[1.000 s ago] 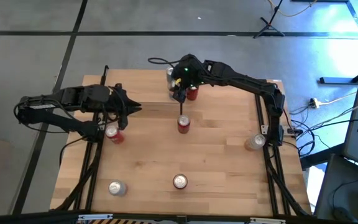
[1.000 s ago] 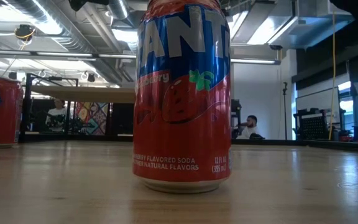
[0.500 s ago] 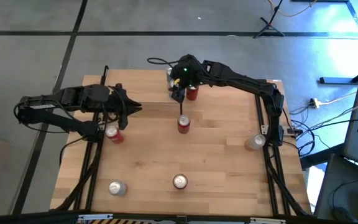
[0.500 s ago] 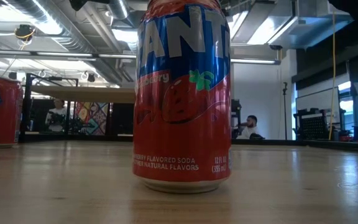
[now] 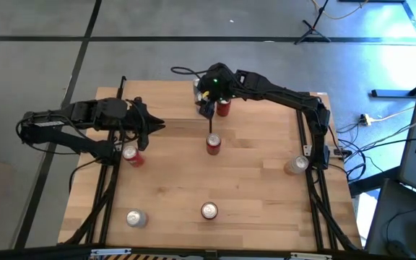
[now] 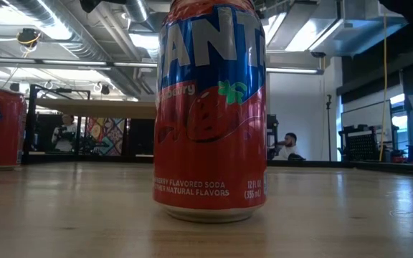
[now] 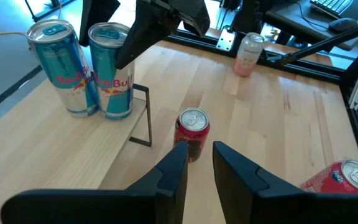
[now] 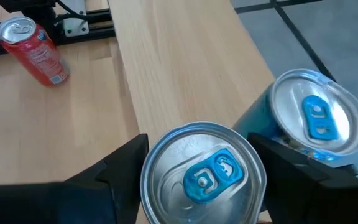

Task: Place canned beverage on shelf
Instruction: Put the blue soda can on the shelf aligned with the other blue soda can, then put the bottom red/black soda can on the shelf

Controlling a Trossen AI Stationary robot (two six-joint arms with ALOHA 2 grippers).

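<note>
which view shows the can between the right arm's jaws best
The right wrist view: the blue-tabbed can fills it, top up, between the right gripper jaws, a second can beside it. The left wrist view shows both blue cans side-on, standing on the shelf. The high view mostly hides it under the arm; the low view misses it.

Even, bright overhead light fills the scene, and the tabletop [image 5: 215, 173] in the high view carries only soft, short shadows beside the cans and arms. In the low view, ceiling strip lights [image 6: 296, 29] glow white and blown out, while the big red can [image 6: 210, 107] close to the lens shows vertical streaks of glare down its side; the near wood grain is soft and blurred. In the right wrist view, the silver can top [image 8: 202, 171] reflects light cleanly, and the dark fingers [image 8: 114, 171] are slightly blurred.
</note>
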